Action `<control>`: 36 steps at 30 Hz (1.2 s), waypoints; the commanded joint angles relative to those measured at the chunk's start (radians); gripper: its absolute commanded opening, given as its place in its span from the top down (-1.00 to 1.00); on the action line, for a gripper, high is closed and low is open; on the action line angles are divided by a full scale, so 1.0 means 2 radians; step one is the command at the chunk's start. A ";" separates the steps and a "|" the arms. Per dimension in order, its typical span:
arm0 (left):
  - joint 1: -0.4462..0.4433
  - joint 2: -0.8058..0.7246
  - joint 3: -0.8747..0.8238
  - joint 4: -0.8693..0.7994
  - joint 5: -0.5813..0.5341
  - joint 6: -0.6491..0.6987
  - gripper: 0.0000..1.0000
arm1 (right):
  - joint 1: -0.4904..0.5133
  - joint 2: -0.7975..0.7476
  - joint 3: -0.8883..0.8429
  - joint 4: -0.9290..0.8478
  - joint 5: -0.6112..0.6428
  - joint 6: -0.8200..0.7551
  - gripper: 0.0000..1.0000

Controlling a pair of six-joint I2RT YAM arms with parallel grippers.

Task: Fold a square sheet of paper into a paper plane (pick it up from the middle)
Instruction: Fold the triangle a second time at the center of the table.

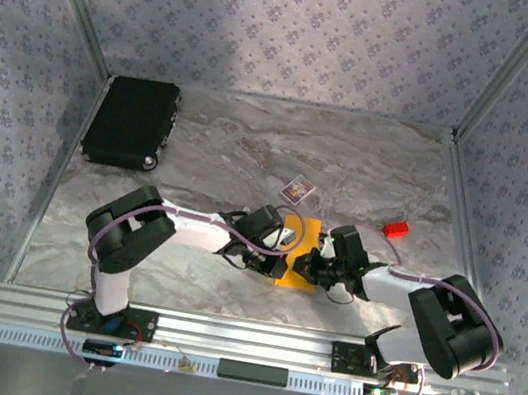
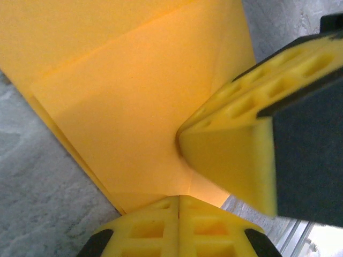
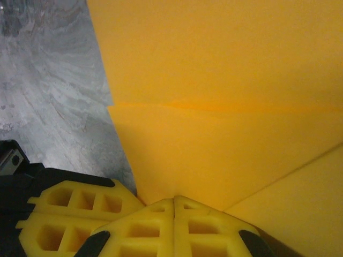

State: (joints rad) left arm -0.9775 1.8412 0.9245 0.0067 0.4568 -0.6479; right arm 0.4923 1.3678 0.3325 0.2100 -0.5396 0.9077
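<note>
Orange-yellow sheet of paper (image 1: 310, 236), w/ diagonal folds showing, is at the middle of the table (image 1: 231, 152), betw. the two grippers. L gripper (image 2: 179, 203) jaws fully closed, pads meeting on the paper's edge. R gripper (image 3: 174, 206) same, pinched shut on the edge, just beside the L one.

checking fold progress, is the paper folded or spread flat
Folded: the paper lies in overlapping layers with crease lines in both wrist views, and from above it is a narrow strip, not a square.
</note>
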 commanded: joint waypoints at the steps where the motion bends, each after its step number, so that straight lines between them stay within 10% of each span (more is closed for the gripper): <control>1: -0.003 0.013 -0.025 -0.052 -0.030 0.002 1.00 | -0.018 -0.011 0.002 -0.037 0.027 -0.010 1.00; 13: -0.003 0.013 -0.020 -0.053 -0.029 0.003 1.00 | 0.009 0.022 0.006 -0.002 -0.009 -0.008 0.99; 28: -0.004 0.021 -0.031 -0.031 -0.013 -0.010 1.00 | -0.167 0.044 0.026 -0.007 -0.046 -0.064 1.00; 36: -0.009 -0.008 -0.021 -0.032 -0.021 -0.020 0.89 | -0.155 -0.042 0.024 -0.054 -0.037 -0.060 0.96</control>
State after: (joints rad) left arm -0.9802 1.8351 0.9043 0.0517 0.4595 -0.6796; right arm 0.1646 1.3708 0.3832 0.1680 -0.6243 0.8097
